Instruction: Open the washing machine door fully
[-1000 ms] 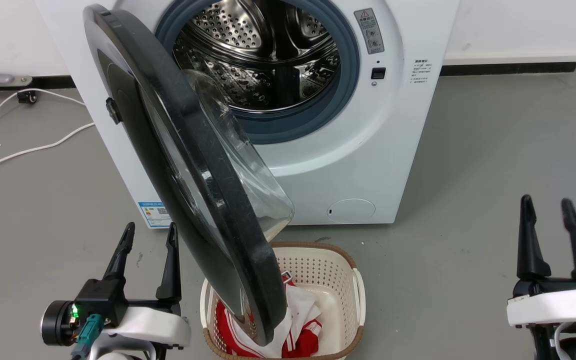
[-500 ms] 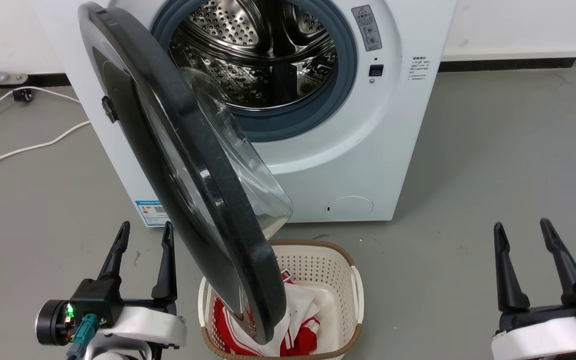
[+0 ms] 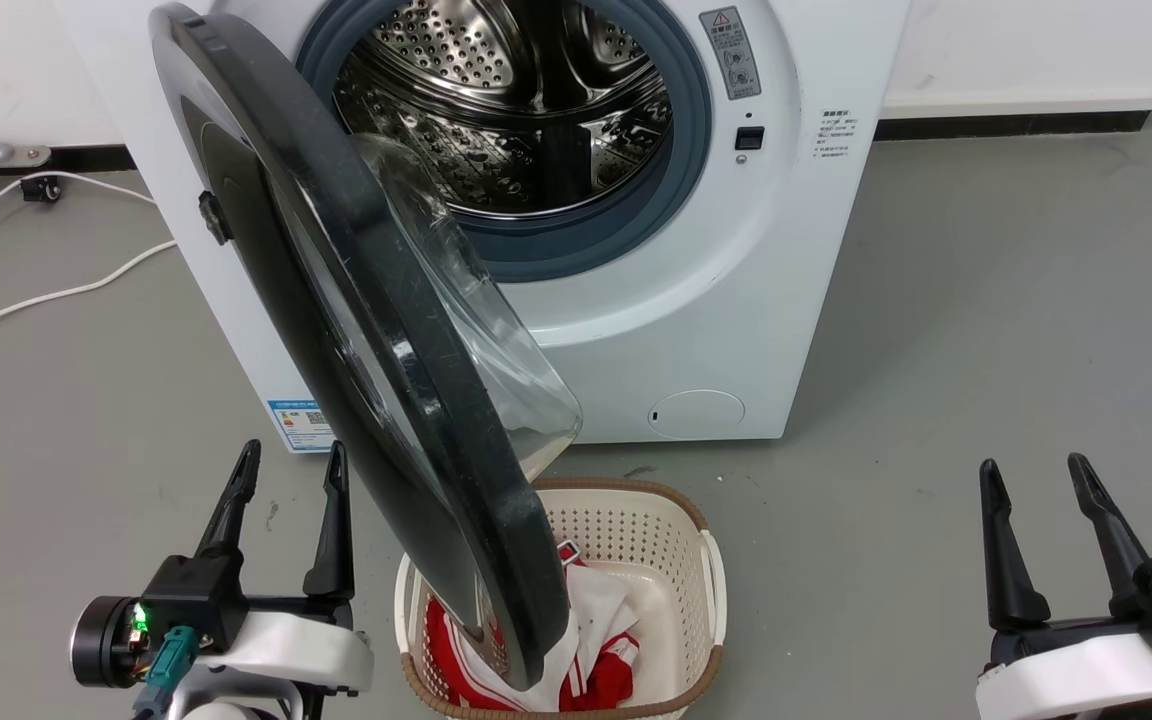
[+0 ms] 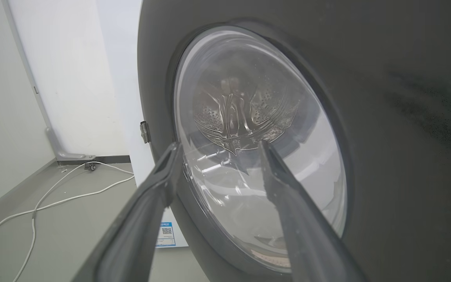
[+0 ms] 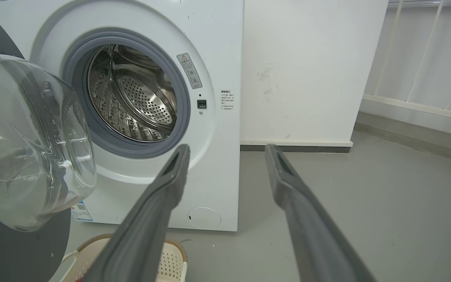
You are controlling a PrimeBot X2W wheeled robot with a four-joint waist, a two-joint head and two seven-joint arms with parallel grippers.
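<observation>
The washing machine door [image 3: 366,330], a big glossy black disc with a bulging clear glass bowl, stands swung out toward me from its hinge on the left of the white machine [image 3: 736,300]. Behind it the steel drum [image 3: 516,90] is exposed. My left gripper [image 3: 292,463] is open at the lower left, just left of the door's outer face and not touching it. The left wrist view looks at the door [image 4: 386,117] from close up, between the open left gripper [image 4: 217,147] fingers. My right gripper [image 3: 1033,468] is open at the lower right, well clear of the machine [image 5: 213,51]; the door's glass bowl [image 5: 26,145] shows at left.
A cream laundry basket [image 3: 681,530] with red and white clothes sits on the floor under the door's lower edge. White cables [image 3: 56,290] lie on the grey floor to the left. A small round white flap [image 3: 696,413] is low on the machine. Open floor lies to the right.
My right gripper has dropped lower and shifted left in the head view. The camera has moved slightly. The door and left gripper stay about as they were.
</observation>
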